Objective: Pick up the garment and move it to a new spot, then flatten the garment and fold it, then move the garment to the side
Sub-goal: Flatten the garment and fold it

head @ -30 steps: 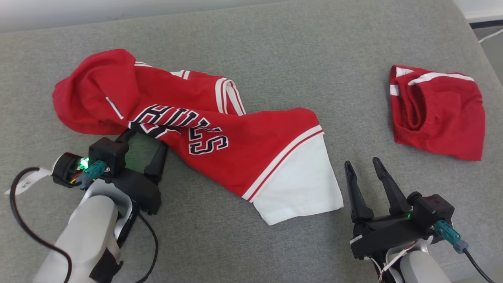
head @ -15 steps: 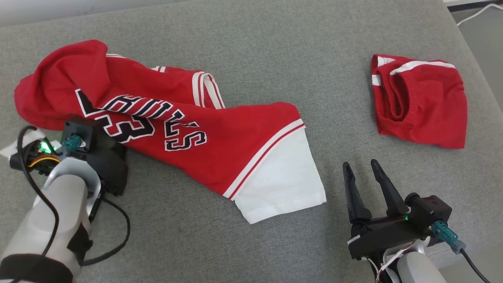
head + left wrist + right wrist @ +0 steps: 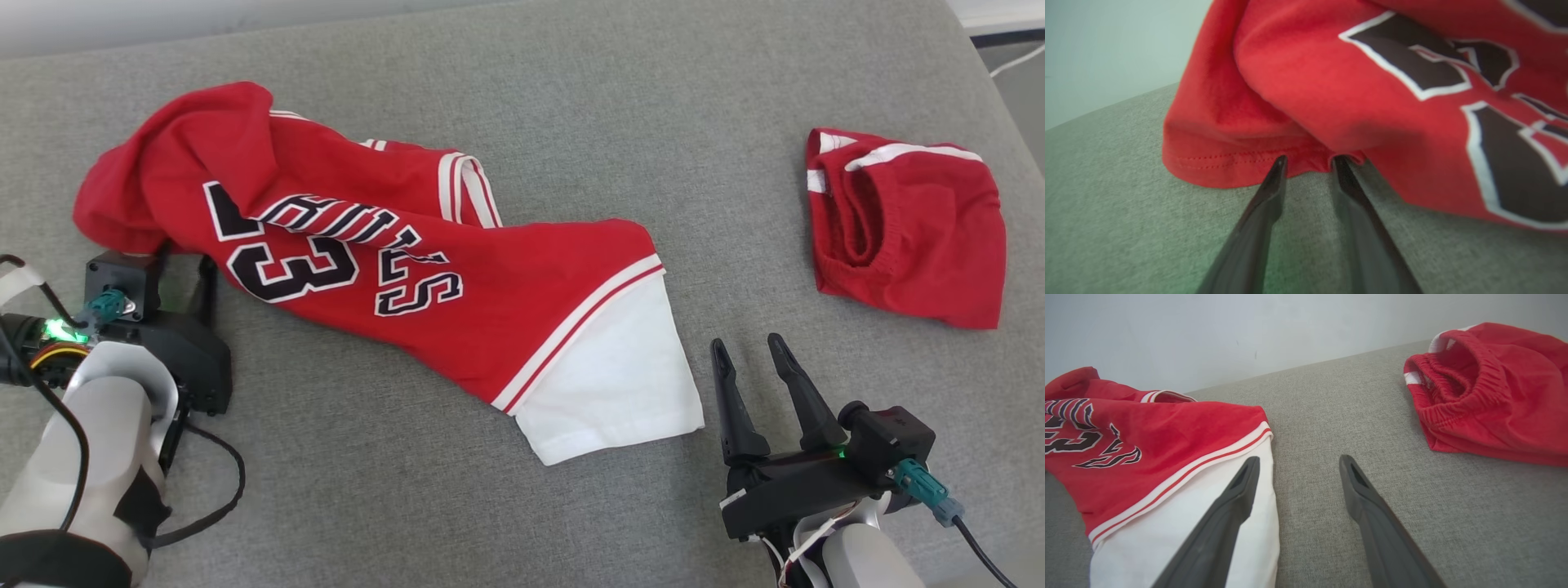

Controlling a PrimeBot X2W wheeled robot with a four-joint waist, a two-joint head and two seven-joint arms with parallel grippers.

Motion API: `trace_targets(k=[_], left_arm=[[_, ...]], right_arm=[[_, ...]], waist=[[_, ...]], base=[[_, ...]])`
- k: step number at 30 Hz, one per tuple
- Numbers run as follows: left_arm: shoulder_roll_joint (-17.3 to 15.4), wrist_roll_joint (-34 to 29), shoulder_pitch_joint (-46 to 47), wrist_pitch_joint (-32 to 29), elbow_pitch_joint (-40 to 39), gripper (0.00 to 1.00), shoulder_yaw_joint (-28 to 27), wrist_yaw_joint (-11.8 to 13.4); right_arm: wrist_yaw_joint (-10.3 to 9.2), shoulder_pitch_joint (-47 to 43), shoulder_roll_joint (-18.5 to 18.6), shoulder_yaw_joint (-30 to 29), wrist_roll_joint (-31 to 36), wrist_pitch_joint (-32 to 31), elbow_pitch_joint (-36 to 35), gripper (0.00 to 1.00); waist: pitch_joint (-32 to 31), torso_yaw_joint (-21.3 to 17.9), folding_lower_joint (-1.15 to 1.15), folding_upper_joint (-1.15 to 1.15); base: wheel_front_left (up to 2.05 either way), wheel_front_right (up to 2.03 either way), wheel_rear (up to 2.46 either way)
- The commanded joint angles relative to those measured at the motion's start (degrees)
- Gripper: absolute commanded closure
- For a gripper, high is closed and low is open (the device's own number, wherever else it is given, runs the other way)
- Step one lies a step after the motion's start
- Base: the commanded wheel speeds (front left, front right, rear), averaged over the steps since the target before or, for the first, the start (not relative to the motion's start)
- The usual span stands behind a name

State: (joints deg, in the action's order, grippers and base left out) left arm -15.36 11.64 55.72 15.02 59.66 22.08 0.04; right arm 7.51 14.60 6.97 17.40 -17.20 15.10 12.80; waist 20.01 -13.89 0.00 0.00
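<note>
A crumpled red short-sleeved jersey with black, white-edged lettering, the number 23 and a white sleeve end point(image 3: 490, 327) lies on the grey fabric-covered table point(image 3: 571, 98). In the head view it runs from the upper left of the frame down towards the lower middle. Its bunched red part is at the upper left and its white sleeve end point(image 3: 612, 392) is at the lower middle, bordered by red and white stripes.

The left claw point(image 3: 186, 260) is at the left edge of the head view, just below the bunched part of the jersey. In the left wrist view its two dark fingers stand a narrow gap apart, with bare grey fabric between them. Their tips just meet the stitched red hem at the middle of the frame, and no cloth is pinched between them.

The right claw point(image 3: 747, 345) is at the lower right of the head view, spread wide and empty, just to the right of the white sleeve end.

A second piece, red shorts with an elastic waistband and white stripes point(image 3: 914, 245), lies at the upper right, well apart from the jersey.
</note>
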Motion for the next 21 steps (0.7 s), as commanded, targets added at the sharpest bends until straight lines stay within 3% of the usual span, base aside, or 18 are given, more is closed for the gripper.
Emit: trace_targets(k=[1,21], left_arm=[[-0.07,0.23,-1.25,0.10,0.57,1.00,0.09,-0.55],[3.08,-2.06,-10.31,0.21,-28.73,1.00,-1.31,-2.42]], right_arm=[[-0.04,0.19,0.21,0.02,-0.55,0.03,0.23,0.00],[-0.04,-3.65,1.58,-1.23,-1.63,0.04,1.40,0.00]], waist=[[-0.59,0.48,0.00,0.00],[-8.14,5.04,0.00,0.00]], base=[[0.00,0.00,0.00],[0.00,0.00,0.00]])
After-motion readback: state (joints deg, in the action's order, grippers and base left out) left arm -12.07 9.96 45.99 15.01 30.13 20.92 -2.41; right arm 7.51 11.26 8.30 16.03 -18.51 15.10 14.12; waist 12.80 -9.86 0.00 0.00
